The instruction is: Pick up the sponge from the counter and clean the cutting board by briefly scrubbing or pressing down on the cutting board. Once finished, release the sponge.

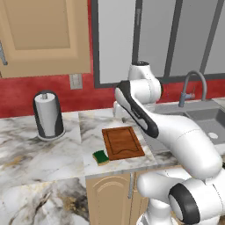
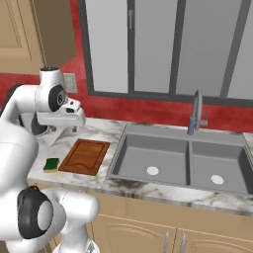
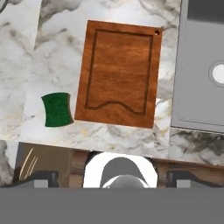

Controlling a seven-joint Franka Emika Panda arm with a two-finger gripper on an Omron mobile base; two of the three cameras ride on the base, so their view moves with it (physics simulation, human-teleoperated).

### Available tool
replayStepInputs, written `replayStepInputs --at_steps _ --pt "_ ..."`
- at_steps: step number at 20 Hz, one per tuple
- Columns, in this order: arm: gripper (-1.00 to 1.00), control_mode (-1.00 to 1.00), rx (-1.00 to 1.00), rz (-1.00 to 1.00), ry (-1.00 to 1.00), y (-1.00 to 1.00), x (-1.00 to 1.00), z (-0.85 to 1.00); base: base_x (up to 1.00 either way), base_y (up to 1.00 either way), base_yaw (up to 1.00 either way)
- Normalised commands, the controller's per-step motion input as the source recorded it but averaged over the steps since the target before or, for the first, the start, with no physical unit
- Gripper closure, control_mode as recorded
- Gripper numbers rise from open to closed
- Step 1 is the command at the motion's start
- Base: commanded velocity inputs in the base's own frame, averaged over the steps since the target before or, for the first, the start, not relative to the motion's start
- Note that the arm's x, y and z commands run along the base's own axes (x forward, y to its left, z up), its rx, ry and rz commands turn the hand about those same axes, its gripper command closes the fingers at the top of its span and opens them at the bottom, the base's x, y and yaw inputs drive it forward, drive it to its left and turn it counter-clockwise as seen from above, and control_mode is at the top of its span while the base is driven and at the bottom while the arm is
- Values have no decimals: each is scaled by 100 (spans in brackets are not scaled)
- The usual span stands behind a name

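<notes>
Even, bright, diffuse light is rendered throughout, with no single source to be made out. Shadows are barely cast: only faint shading is seen inside the sink basin [image 2: 178,163] and under the counter [image 1: 26,145] edge. Soft highlights are shown on the faucet [image 2: 196,111]. Edges are slightly soft and pixelated; no lens distortion or focus blur is noticed.

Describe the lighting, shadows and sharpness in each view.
Left base view: flat, even light, the sponge and cutting board edges slightly soft, hardly any cast shadow. Right base view: same flat light, no glare on the sink. Hand view: sharpest, the board's groove crisp, sponge outline bowed.
</notes>
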Motion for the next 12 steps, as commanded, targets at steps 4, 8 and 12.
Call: replayStepInputs --at_steps 4,8,12 --pt "-100 -100 -7 0 26 90 0 -83 0 0 0" --pt "-100 -100 -4 4 20 63 -9 -83 0 0 0" --pt "-100 -100 -3 14 11 33 -26 -63 0 0 0"
